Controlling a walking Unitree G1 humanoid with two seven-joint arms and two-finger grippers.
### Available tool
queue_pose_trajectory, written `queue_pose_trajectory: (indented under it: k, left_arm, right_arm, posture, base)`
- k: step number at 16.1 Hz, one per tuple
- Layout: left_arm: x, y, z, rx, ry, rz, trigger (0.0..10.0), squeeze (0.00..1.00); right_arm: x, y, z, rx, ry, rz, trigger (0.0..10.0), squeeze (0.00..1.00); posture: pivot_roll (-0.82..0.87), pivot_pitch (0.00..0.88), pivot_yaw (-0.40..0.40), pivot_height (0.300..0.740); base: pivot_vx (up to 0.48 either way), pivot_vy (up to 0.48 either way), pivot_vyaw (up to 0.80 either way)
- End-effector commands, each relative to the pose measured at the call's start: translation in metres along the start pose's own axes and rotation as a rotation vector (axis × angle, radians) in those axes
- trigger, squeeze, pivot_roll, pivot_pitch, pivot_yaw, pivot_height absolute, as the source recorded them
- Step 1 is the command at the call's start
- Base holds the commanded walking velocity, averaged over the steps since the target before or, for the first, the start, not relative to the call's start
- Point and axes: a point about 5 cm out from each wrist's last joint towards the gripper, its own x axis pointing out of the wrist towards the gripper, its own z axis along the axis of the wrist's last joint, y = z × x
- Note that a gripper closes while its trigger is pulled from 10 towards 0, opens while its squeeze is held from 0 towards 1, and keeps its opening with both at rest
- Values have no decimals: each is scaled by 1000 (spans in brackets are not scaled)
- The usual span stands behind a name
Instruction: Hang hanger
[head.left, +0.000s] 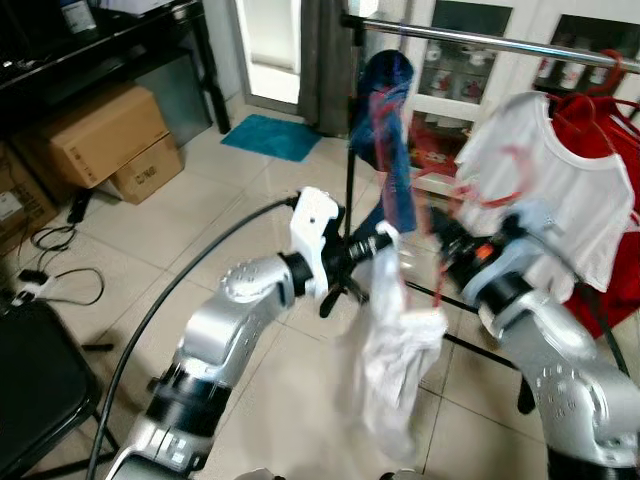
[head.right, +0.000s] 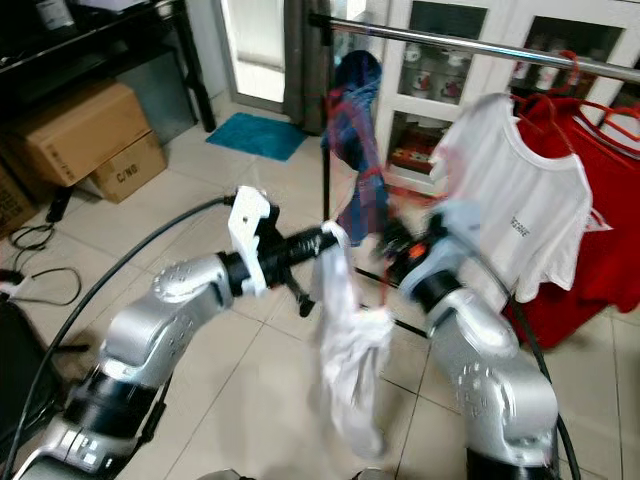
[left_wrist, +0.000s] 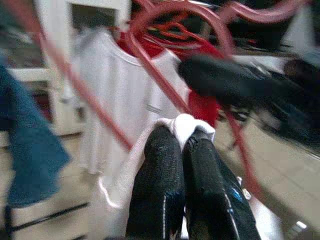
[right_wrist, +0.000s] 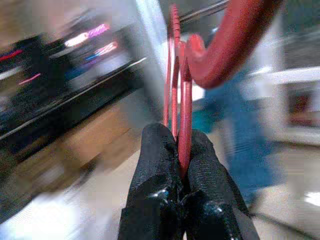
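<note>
In the right wrist view my right gripper (right_wrist: 178, 137) is shut on a red hanger (right_wrist: 181, 95), whose hook curves above the fingers. My left gripper (left_wrist: 182, 136) is shut on a fold of a white garment (left_wrist: 186, 124). In the eye views the white garment (head.left: 395, 350) droops between both arms, with the left gripper (head.left: 383, 242) pinching its top. The right gripper (head.left: 452, 248) is close beside it, and blurred red hanger wire (head.left: 490, 198) rises from it. A metal clothes rail (head.left: 480, 38) runs above, carrying a blue garment (head.left: 385, 120).
A white T-shirt (head.left: 565, 190) and red clothes (head.left: 615, 270) on red hangers fill the rail's right part. The rail's black post (head.left: 350, 170) stands behind my left gripper. Cardboard boxes (head.left: 100, 135), floor cables (head.left: 50, 275) and a black chair (head.left: 35, 390) lie to the left.
</note>
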Motion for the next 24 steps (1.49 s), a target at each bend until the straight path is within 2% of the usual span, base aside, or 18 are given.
queue_pose_trajectory:
  k: [1,2,3,4,6,8,9,10,11,12,13,15,17,18,20,21,22,24]
  left_arm:
    - [-4,-3,13,-23,-58,-26,0,0]
    - [-9,-7,29,-106,-166,-52,0,0]
    - [-19,-8,52,-205,-319,-84,0,0]
    - [-26,-7,67,-259,-425,-93,0,0]
    - [-50,13,106,-349,-700,-25,0,0]
    - [-67,33,125,-434,-852,73,0,0]
    - [-69,38,123,-445,-846,114,0,0]
    - [-65,44,108,-415,-708,198,0,0]
    - [-56,43,81,-339,-456,260,0,0]
    - [-47,34,52,-263,-219,242,0,0]
    - [-41,23,32,-250,-66,196,0,0]
    - [-34,9,9,-237,87,139,0,0]
    - [-25,-2,-4,-203,170,77,0,0]
    - [-21,-10,-3,-193,165,12,0,0]
    - [-19,-28,13,-188,58,-139,0,0]
    - [-19,-29,40,-240,-129,-171,0,0]
    - [-24,-21,72,-292,-340,-164,0,0]
    - [-37,2,117,-278,-555,-91,0,0]
  right_arm:
    - [-1,-15,6,-23,-45,-113,0,0]
    - [-3,-23,6,-42,-57,-173,0,0]
    - [-5,-30,2,-99,-32,-199,0,0]
    - [-6,-31,-2,-170,7,-188,0,0]
    - [-5,-24,-4,-255,12,-125,0,0]
    - [-1,-5,2,-316,-54,2,0,0]
    - [0,-1,5,-291,-80,17,0,0]
    - [2,4,13,-206,-146,26,0,0]
    - [4,6,25,-91,-231,16,0,0]
    - [6,3,41,89,-346,-33,0,0]
    - [6,-3,52,218,-430,-70,0,0]
    - [6,-10,65,345,-521,-90,0,0]
    - [7,-13,70,428,-564,-95,0,0]
    - [8,-13,69,406,-552,-97,0,0]
    - [10,-11,58,258,-452,-123,0,0]
    - [14,-11,44,50,-344,-149,0,0]
    - [14,-10,32,-64,-283,-140,0,0]
    - [13,-6,15,-185,-228,-80,0,0]
  posture:
    - [-120,40,70,740]
    - [-118,40,71,740]
    - [-118,40,71,740]
    - [-115,42,71,740]
    - [-115,42,71,740]
    - [-109,44,67,740]
    - [-107,44,68,740]
    - [-107,43,67,740]
    - [-108,43,69,740]
    - [-107,43,70,740]
    - [-109,42,73,740]
    - [-112,42,76,740]
    - [-112,42,76,740]
    - [-112,42,76,740]
    - [-116,42,86,740]
    - [-116,42,86,740]
    - [-115,39,85,740]
    - [-109,36,80,740]
  base:
    - [0,0,0]
    - [0,0,0]
    - [0,0,0]
    - [0,0,0]
    - [0,0,0]
    - [0,0,0]
    - [0,0,0]
    - [0,0,0]
    - [0,0,0]
    - [0,0,0]
    - [0,0,0]
    - [0,0,0]
    - [0,0,0]
    - [0,0,0]
    - [0,0,0]
    - [0,0,0]
    - [0,0,0]
    - [0,0,0]
